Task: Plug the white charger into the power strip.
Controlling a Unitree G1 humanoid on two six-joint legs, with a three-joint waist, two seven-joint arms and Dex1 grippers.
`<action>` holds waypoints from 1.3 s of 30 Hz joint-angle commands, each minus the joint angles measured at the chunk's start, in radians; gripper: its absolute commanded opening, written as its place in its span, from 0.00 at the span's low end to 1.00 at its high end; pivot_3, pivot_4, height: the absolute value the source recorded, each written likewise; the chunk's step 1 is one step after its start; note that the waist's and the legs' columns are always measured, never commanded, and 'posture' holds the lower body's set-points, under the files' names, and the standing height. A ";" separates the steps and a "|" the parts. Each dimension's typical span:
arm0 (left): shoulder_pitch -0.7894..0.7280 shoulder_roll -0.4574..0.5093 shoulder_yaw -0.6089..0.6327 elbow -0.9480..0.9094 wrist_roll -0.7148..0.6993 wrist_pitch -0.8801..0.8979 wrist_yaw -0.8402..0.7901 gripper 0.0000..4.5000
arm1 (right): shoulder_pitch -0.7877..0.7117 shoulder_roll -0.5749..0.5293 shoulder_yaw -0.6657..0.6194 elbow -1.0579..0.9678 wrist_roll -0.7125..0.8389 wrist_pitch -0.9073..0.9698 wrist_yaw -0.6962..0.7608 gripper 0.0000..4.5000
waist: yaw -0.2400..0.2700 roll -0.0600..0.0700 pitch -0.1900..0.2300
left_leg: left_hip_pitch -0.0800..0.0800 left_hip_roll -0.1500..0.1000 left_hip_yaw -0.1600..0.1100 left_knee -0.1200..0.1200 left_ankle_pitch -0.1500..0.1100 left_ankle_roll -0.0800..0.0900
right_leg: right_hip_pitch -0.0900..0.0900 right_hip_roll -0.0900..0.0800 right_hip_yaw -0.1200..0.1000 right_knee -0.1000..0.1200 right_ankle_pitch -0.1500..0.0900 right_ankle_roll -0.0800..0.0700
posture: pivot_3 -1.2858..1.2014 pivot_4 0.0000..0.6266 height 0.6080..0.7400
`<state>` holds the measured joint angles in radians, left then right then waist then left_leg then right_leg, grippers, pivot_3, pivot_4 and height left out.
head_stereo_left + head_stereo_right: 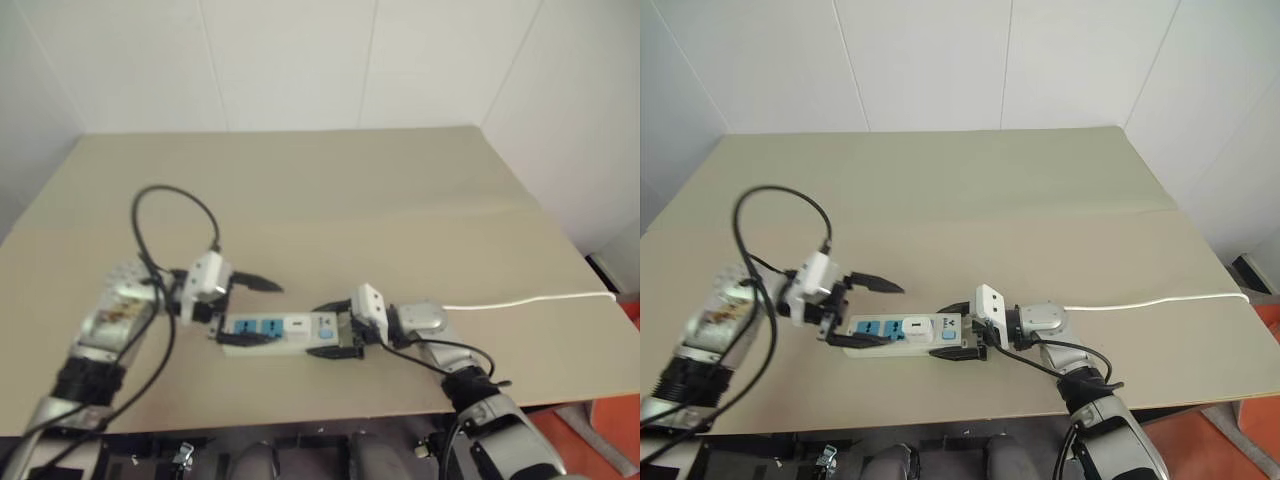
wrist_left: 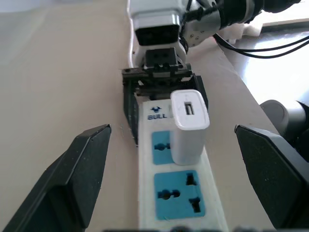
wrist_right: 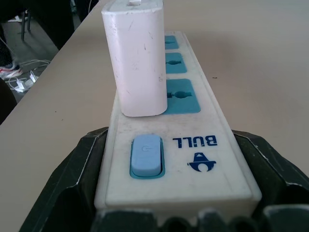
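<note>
The power strip (image 1: 262, 333) lies flat near the table's front edge, a long white bar with blue socket faces. Standing upright in the socket nearest the switch end is the white charger (image 2: 189, 125), also seen in the head view (image 1: 299, 324). My left gripper (image 1: 275, 314) hovers open over the strip's left end, its black fingers (image 2: 82, 169) spread wide on either side of the strip and touching nothing. My right gripper (image 1: 328, 330) is open around the strip's switch end, one finger (image 3: 72, 183) against each long side.
The strip's thin white cable (image 1: 530, 300) runs right along the table (image 1: 330, 190) to its right edge. A black cable (image 1: 165, 195) loops up from my left wrist. White walls stand behind the table.
</note>
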<state>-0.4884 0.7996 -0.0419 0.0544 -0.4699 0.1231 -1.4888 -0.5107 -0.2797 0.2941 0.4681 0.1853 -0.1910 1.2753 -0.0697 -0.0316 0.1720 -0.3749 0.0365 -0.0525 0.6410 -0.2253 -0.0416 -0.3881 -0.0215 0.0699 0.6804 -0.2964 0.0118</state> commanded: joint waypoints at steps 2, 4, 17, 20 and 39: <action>-0.035 0.019 0.120 -0.079 -0.102 0.075 0.046 1.00 | 0.038 -0.017 0.013 -0.005 -0.020 0.013 0.008 0.97 | 0.001 0.000 0.000 | 0.000 -0.001 0.000 0.000 0.000 0.000 | 0.000 -0.001 0.000 -0.001 -0.002 0.003 | 0.52 0.24 1.00; -0.014 0.010 0.158 -0.104 -0.104 0.082 0.103 1.00 | 0.051 -0.043 -0.001 -0.057 0.000 0.051 0.016 0.99 | 0.003 0.000 0.000 | -0.001 -0.002 0.000 0.000 0.000 0.000 | 0.000 -0.002 0.000 -0.001 -0.002 0.003 | 0.52 0.24 1.00; 0.439 0.060 0.484 -0.376 -0.127 0.154 0.311 1.00 | 0.325 -0.372 -0.357 -0.608 0.238 0.294 -0.104 0.99 | 0.027 0.000 0.006 | -0.014 -0.003 -0.001 0.001 -0.001 0.001 | -0.009 -0.005 -0.002 -0.003 0.001 -0.001 | 0.52 0.24 1.00; 0.525 0.070 0.555 -0.413 -0.116 0.170 0.346 1.00 | 0.376 -0.422 -0.421 -0.653 0.269 0.329 -0.119 0.99 | 0.026 0.000 0.007 | -0.011 -0.002 -0.001 0.001 -0.001 0.001 | -0.007 -0.005 -0.002 -0.003 0.000 0.000 | 0.52 0.24 1.00; 0.720 0.099 0.697 -0.515 -0.126 0.217 0.383 1.00 | 0.436 -0.503 -0.491 -0.633 0.283 0.335 -0.114 0.99 | 0.027 -0.001 0.010 | -0.010 -0.003 0.001 0.002 -0.001 0.001 | -0.004 -0.005 -0.001 -0.006 -0.001 0.003 | 0.52 0.24 1.00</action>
<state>0.2302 0.8990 0.6476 -0.4302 -0.5873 0.3384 -1.1109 -0.0655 -0.7664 -0.1814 -0.1527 0.4542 0.1411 1.1565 -0.0430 -0.0327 0.1824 -0.3849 0.0340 -0.0515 0.6425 -0.2262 -0.0404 -0.3920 -0.0268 0.0690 0.6745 -0.2977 0.0144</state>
